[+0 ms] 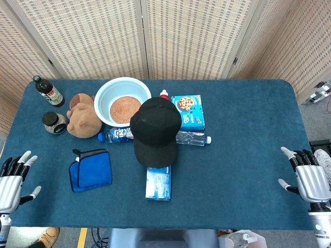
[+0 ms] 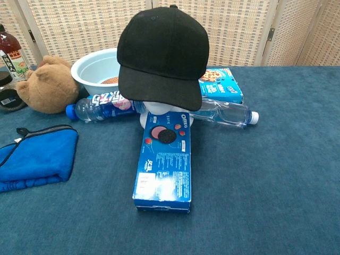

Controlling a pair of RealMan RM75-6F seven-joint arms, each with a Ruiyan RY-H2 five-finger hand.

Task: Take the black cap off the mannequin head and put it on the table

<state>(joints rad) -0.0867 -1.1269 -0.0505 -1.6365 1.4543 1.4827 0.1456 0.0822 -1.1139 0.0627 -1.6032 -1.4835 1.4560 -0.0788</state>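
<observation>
Black cap point(image 2: 162, 56) sits on the mannequin head point(image 2: 159, 111) at table centre, brim pointing toward the near edge; only a bit of the white head shows under the brim in chest view. Left hand point(image 1: 13, 178) at near-left table edge, released, fingers apart, holding nothing. Right hand point(image 1: 310, 178) at near-right edge, same: released, fingers spread, well apart from the cap. Just near of the head lies an Oreo box point(image 2: 164, 164), lengthwise. Behind the head: blue-label bottle point(image 2: 98, 106) to the left, clear bottle point(image 2: 223, 112) to the right, cookie box point(image 2: 223, 85) far right of the cap. Far left: light-blue basin point(image 1: 123, 101), teddy bear point(image 1: 83, 118), dark sauce bottle point(image 1: 48, 91), small jar point(image 1: 54, 123). Blue cloth point(image 1: 90, 169) near-left on the blue table point(image 1: 243, 155).
</observation>
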